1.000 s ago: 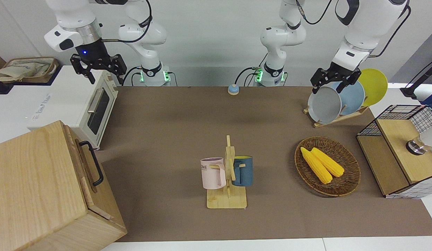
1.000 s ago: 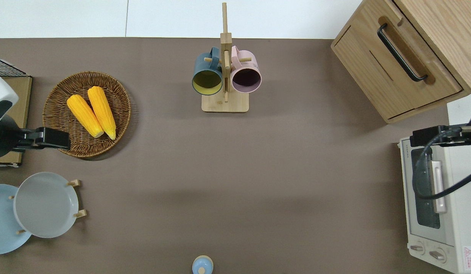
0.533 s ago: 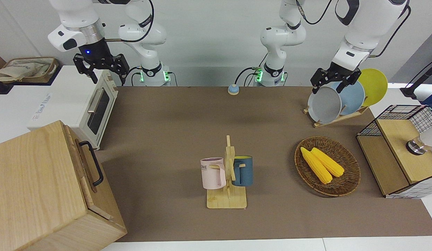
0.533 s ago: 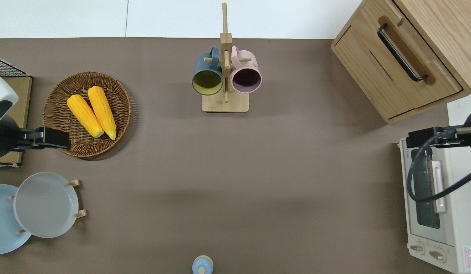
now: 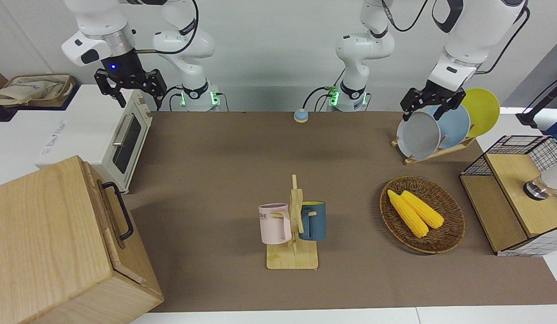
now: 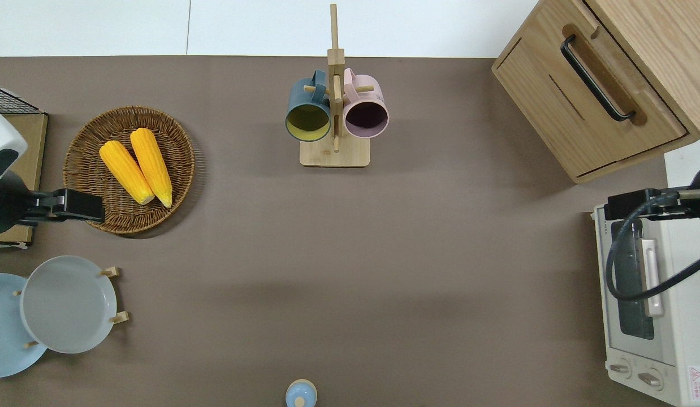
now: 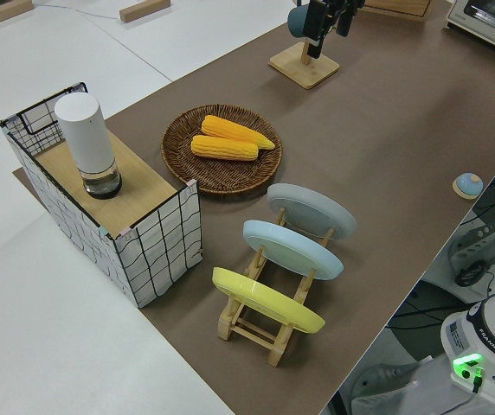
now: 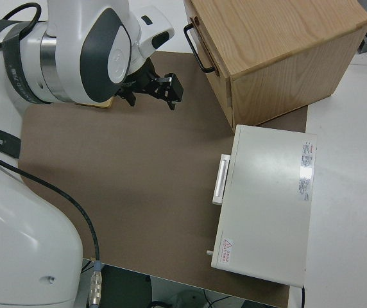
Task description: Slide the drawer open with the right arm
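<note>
The drawer (image 6: 588, 111) is a wide light-wood front with a black bar handle (image 6: 596, 77) in the pale wooden cabinet (image 5: 49, 243) at the right arm's end of the table. It sits flush and shut; its handle also shows in the front view (image 5: 119, 210) and the right side view (image 8: 197, 46). My right gripper (image 5: 140, 103), with a blue light at its wrist, is open and empty in the air. It hangs over the corner of the white toaster oven (image 6: 644, 294) nearest the cabinet, apart from the handle. It also shows in the overhead view (image 6: 632, 204) and the right side view (image 8: 153, 91). My left arm is parked, its gripper (image 5: 422, 114) open.
A mug rack (image 5: 293, 225) with a pink and a blue mug stands mid-table. A wicker basket (image 5: 445, 234) with two corn cobs, a plate rack (image 5: 433, 130) and a wood-and-wire-mesh box (image 5: 517, 193) are at the left arm's end. A small blue button (image 5: 300, 115) lies near the robots.
My right gripper has shifted slightly toward the table's middle over the toaster oven, and its cable has swung. The left arm and the drawer have not moved.
</note>
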